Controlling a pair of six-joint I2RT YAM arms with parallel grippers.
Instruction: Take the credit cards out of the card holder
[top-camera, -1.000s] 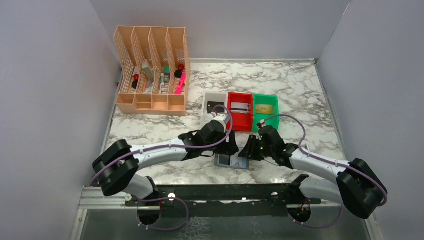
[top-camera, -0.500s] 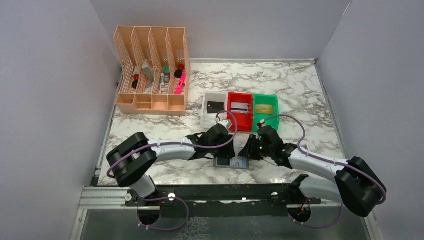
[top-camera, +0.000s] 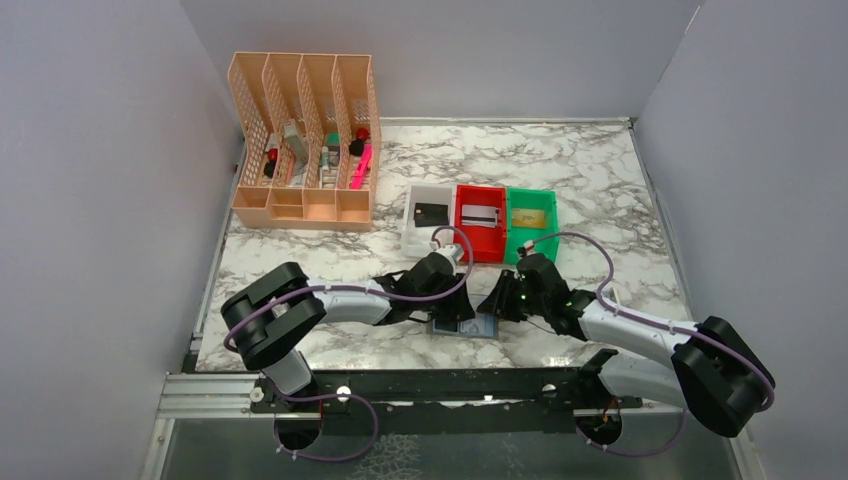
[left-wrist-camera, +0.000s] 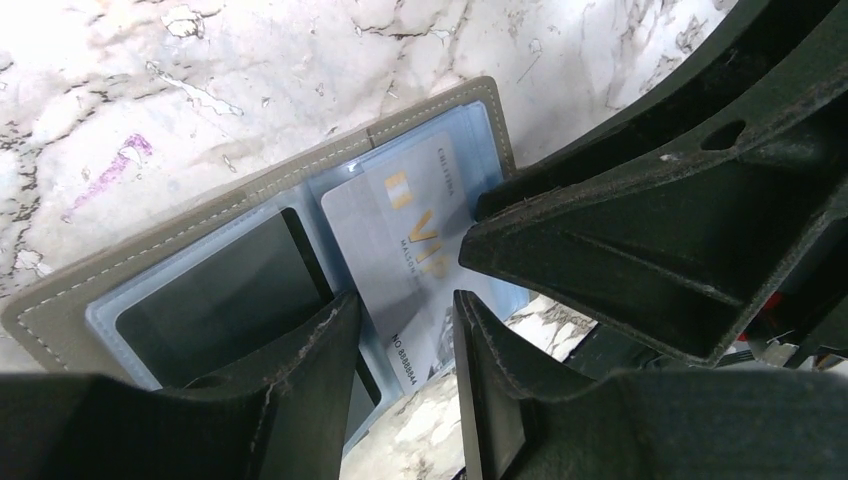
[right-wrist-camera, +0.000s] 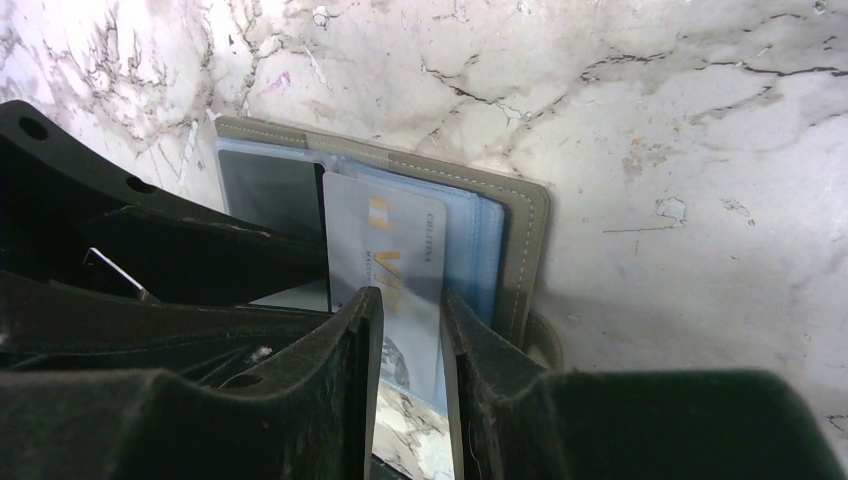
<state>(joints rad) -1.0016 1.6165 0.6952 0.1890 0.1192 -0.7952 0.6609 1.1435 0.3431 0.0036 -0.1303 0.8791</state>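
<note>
Left wrist: gold "VIP" lettering on silvery card (left-wrist-camera: 395, 262).

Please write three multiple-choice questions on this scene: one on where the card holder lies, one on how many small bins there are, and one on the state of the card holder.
1. Where does the card holder lie?
A on a chair
B on the table, between both grippers
C on the floor

2. How many small bins stand in a row?
A three
B two
C five

3. The card holder is:
A folded shut
B open and empty
C open, with a pale card in it

Answers:
1 B: it lies on the marble between the left gripper and the right gripper.
2 A: a white bin, a red bin and a green bin.
3 C: both wrist views show the card in the open pockets.
</note>
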